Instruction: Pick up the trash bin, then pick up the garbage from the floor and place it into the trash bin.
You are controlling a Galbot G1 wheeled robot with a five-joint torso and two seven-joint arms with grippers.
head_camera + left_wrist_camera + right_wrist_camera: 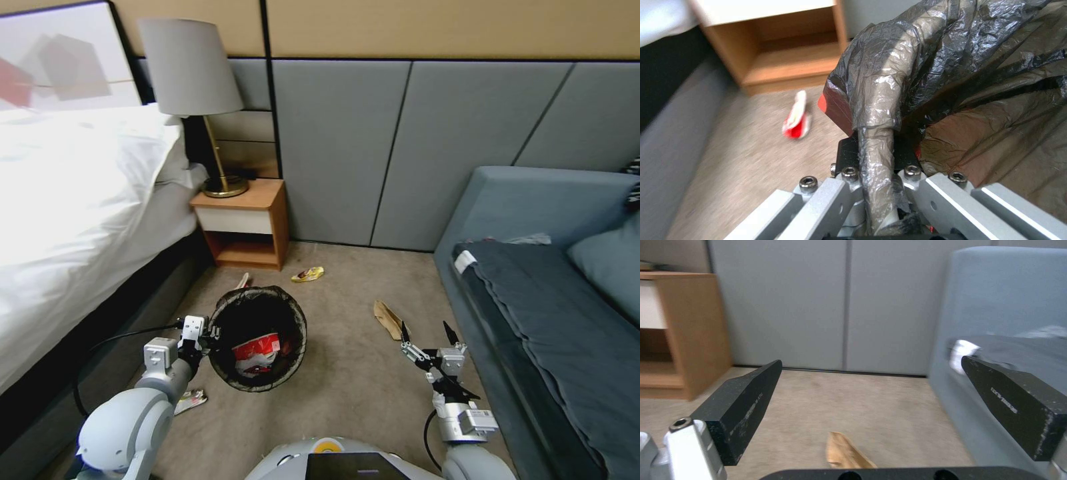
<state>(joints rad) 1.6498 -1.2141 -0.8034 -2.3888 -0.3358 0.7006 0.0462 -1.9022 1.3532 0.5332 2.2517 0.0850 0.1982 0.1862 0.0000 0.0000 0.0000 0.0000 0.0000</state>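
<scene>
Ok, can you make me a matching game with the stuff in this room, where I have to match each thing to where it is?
Things:
1. red-and-white packet
2. yellow wrapper
3. tan paper bag
4. lamp

Places:
A. on the wooden nightstand
B. on the floor just ahead of the open right gripper
C. inside the trash bin held by the left gripper
D. on the floor near the wall, beside the nightstand

Pairs: 1-C, 2-D, 3-B, 4-A
</scene>
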